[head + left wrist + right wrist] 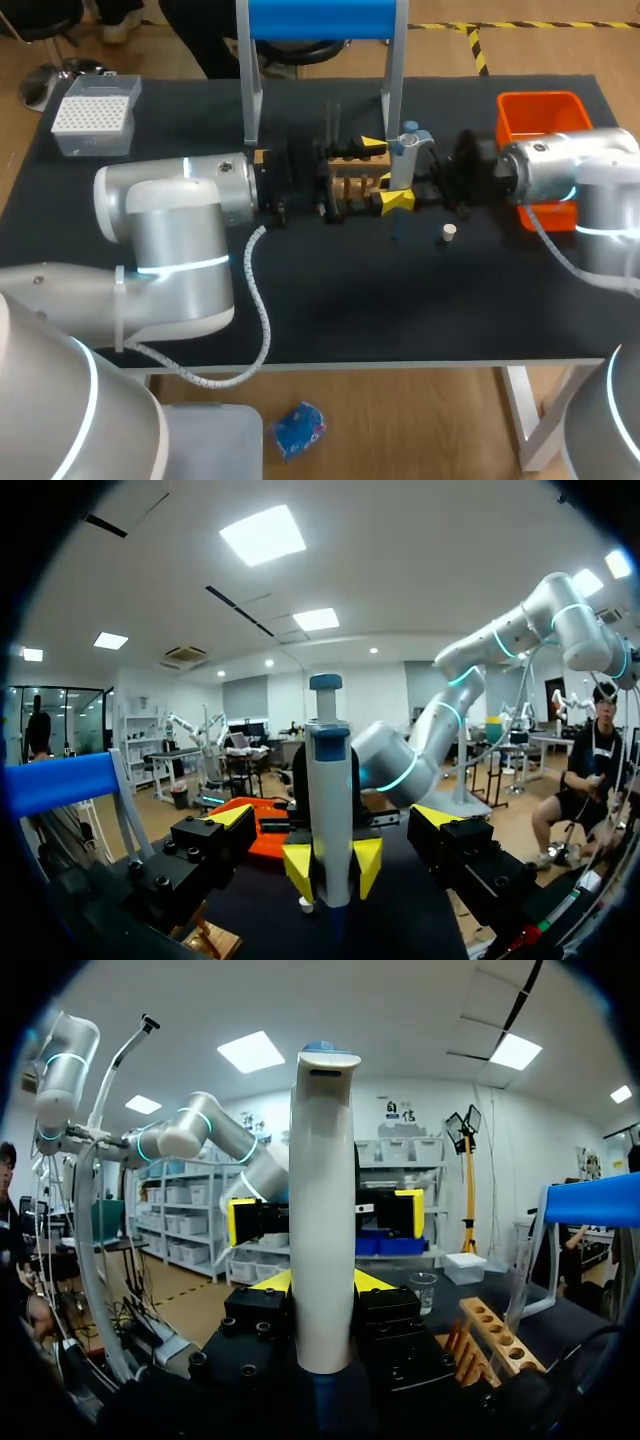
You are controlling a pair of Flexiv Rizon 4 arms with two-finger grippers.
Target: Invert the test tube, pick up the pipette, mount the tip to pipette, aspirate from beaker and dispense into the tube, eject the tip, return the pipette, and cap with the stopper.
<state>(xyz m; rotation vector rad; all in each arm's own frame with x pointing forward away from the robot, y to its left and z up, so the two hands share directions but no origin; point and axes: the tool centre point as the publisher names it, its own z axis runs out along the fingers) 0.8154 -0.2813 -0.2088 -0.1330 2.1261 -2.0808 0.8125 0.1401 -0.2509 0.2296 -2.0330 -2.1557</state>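
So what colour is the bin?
The bin is orange; head view shows it best.

Head view: the wooden rack (352,183), just left of the pipette (408,150), is partly covered by the left gripper (385,172); its holes cannot be made out there. The orange bin (540,115) right of the pipette is partly hidden by the right arm (560,170); the blue stand (320,18) behind the pipette is cut by the view's upper edge. Right wrist view: the pipette's lower end is cut by the view's lower edge.
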